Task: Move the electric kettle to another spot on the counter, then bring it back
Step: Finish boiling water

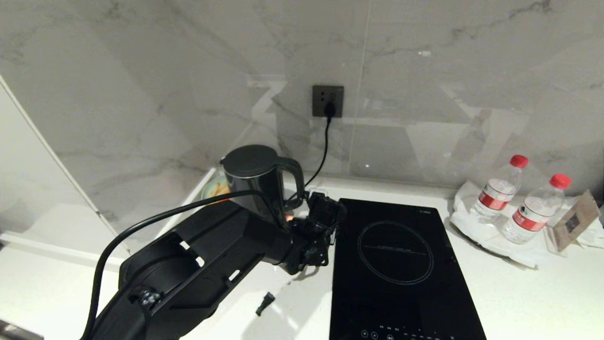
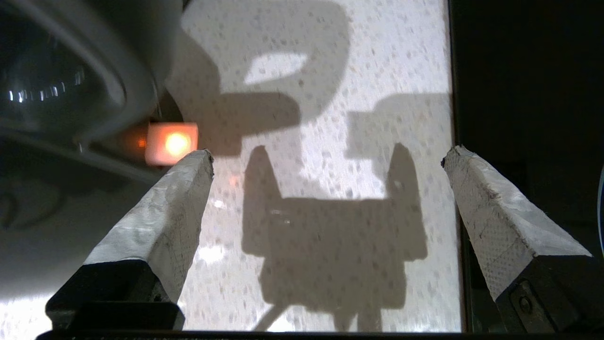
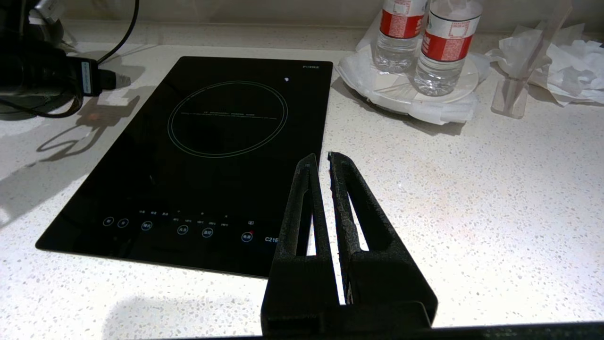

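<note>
Beside the electric kettle (image 1: pixel 262 182) on the bench (image 1: pixel 519 293), the left claw (image 1: pixel 325 215) hung wide apart, empty; misjudged closing could miss the handle and tip it.

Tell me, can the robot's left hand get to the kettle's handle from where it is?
Probably yes. The left gripper is open and empty, right beside the kettle, with its handle facing that side. Only bare counter lies between the fingers.

One electric kettle (image 1: pixel 257 182) on the surface (image 1: pixel 519 293), one black cooktop (image 1: pixel 396 269), two water bottles, the left (image 1: pixel 498 194) and the right (image 1: pixel 535 208), and one wall socket (image 1: pixel 327 101).
</note>
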Controlling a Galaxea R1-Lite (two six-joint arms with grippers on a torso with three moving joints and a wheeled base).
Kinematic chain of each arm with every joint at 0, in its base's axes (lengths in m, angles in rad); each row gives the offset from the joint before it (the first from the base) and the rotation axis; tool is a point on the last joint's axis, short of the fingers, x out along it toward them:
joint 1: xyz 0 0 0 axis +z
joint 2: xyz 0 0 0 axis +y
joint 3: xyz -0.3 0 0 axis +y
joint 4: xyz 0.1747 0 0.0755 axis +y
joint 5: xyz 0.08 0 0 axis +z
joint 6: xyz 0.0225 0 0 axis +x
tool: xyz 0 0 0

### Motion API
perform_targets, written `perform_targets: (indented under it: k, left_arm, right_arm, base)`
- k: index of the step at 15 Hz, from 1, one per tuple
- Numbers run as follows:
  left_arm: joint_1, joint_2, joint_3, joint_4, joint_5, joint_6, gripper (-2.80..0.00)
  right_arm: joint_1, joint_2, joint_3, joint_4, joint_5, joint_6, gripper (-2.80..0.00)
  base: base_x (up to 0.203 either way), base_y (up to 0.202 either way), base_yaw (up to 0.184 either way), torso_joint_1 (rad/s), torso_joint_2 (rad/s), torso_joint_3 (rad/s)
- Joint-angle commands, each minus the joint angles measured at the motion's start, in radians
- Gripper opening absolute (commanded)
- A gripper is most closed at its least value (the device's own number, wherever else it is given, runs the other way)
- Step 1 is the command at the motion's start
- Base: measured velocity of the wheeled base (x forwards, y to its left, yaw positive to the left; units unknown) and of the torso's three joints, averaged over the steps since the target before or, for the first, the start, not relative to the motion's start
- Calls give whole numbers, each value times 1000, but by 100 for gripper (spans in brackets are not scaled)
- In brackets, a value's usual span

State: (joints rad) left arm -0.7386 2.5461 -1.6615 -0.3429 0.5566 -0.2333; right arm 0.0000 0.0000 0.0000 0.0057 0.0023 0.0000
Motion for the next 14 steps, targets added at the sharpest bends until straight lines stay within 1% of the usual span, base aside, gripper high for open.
perform_targets:
  k: [1, 8, 11, 13, 14]
  left_arm:
    - [-7, -11, 31, -21, 3, -1, 0]
    - [8, 9, 25, -16, 2, 3, 0]
    - [29, 31, -3, -12, 3, 6, 0]
    - [45, 45, -9, -14, 3, 31, 0]
    - [50, 46, -9, -14, 3, 31, 0]
  right_arm:
    - [0, 2, 0, 0, 1, 0, -280]
    - [0, 2, 0, 0, 1, 0, -280]
    - [0, 1, 0, 0, 1, -1, -280]
    - [0, 1, 0, 0, 1, 0, -280]
    - [0, 2, 0, 0, 1, -1, -280]
  base:
    - [0, 0, 0, 0, 0, 0]
    - [0, 0, 0, 0, 0, 0]
    - [0, 0, 0, 0, 0, 0]
    - [0, 0, 0, 0, 0, 0]
    - [0, 0, 0, 0, 0, 0]
